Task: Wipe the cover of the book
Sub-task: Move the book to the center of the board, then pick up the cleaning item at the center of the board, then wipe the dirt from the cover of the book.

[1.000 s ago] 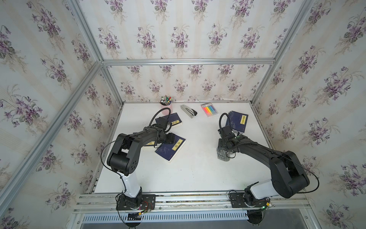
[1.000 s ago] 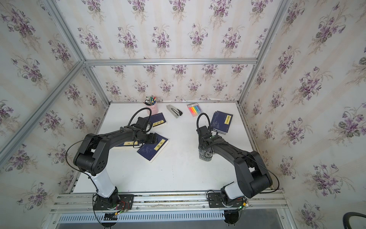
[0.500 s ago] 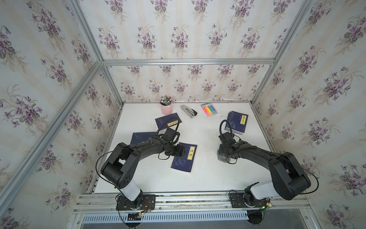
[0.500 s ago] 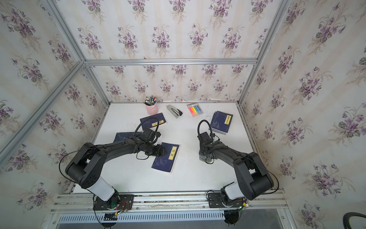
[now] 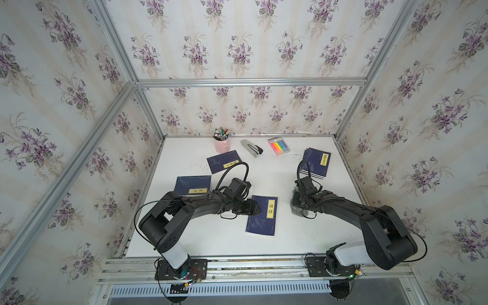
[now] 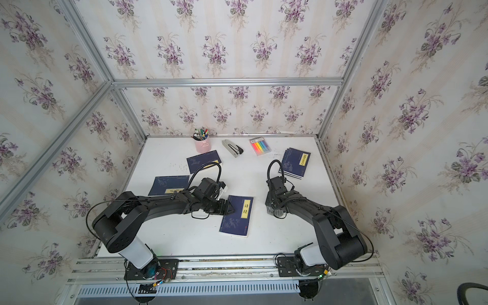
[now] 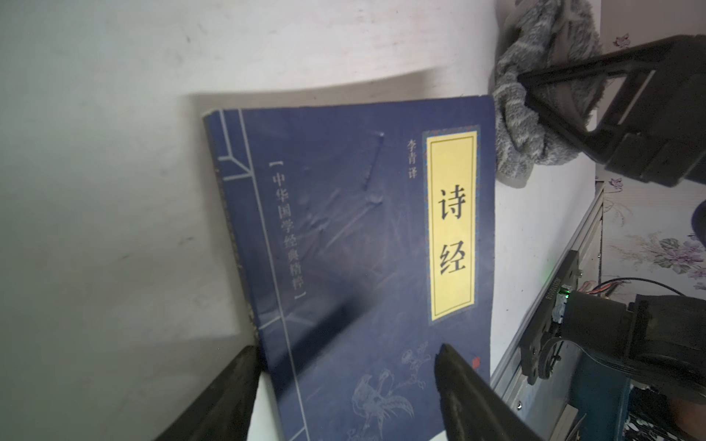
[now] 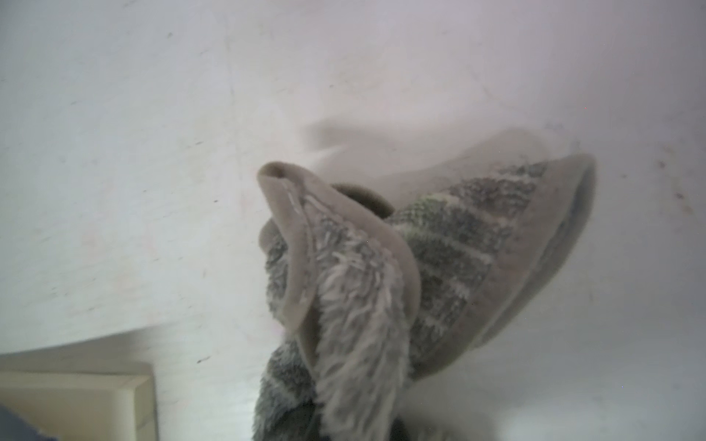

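Observation:
The book point(image 5: 264, 218), dark blue with a yellow title label, lies flat near the table's middle front, also seen in a top view point(image 6: 237, 216). My left gripper point(image 7: 347, 355) is open and low over the book's end. One of its fingers point(image 7: 237, 382) is at the spine edge and the other stands over the cover. A grey striped cloth point(image 8: 363, 286) is bunched up on the table to the right of the book point(image 7: 363, 248), apart from it. My right gripper point(image 5: 299, 202) is shut on the cloth point(image 5: 295, 207), which hides its fingertips.
Two more blue books point(image 5: 194, 184) point(image 5: 224, 161) lie at the left and a stack of them point(image 5: 317, 162) at the back right. A pink pen cup point(image 5: 221, 144), a stapler point(image 5: 252, 148) and a highlighter pack point(image 5: 279, 145) line the back. The metal rail point(image 5: 250, 264) borders the front.
My left arm has drawn the book from the left toward the table's middle front and turned it. My right gripper has shut on the cloth.

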